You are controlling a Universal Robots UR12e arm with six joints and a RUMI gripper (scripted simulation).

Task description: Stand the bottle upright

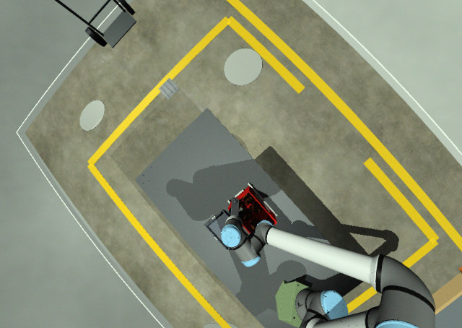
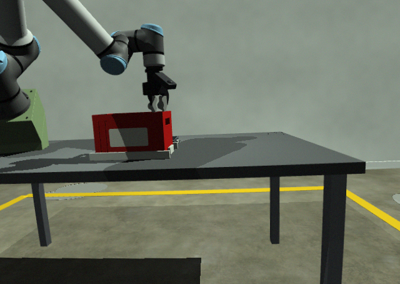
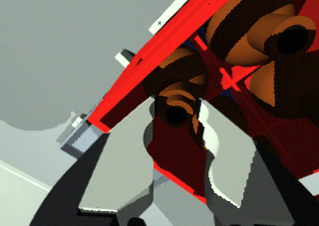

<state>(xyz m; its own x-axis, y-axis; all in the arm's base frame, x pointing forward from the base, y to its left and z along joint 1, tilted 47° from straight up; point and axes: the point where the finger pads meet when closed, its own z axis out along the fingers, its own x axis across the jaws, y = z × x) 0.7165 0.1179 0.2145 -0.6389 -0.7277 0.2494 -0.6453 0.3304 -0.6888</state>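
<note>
Top view: a red, open rectangular crate stands beside a dark-rimmed tray on a grey table.

Exterior: the black gripper points down at the crate's end.

Wrist: its pale fingers grip a brown bottle's neck inside the crate; which bottle differs, I cannot tell.

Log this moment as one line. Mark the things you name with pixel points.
gripper [image 1: 234, 201] [image 2: 157, 107] [image 3: 175, 98]: shut on bottle neck [image 3: 175, 114] | bottle: inside red crate [image 1: 269, 213] [image 2: 103, 119] [image 3: 150, 62] | tray [image 1: 213, 232]: beside crate
</note>
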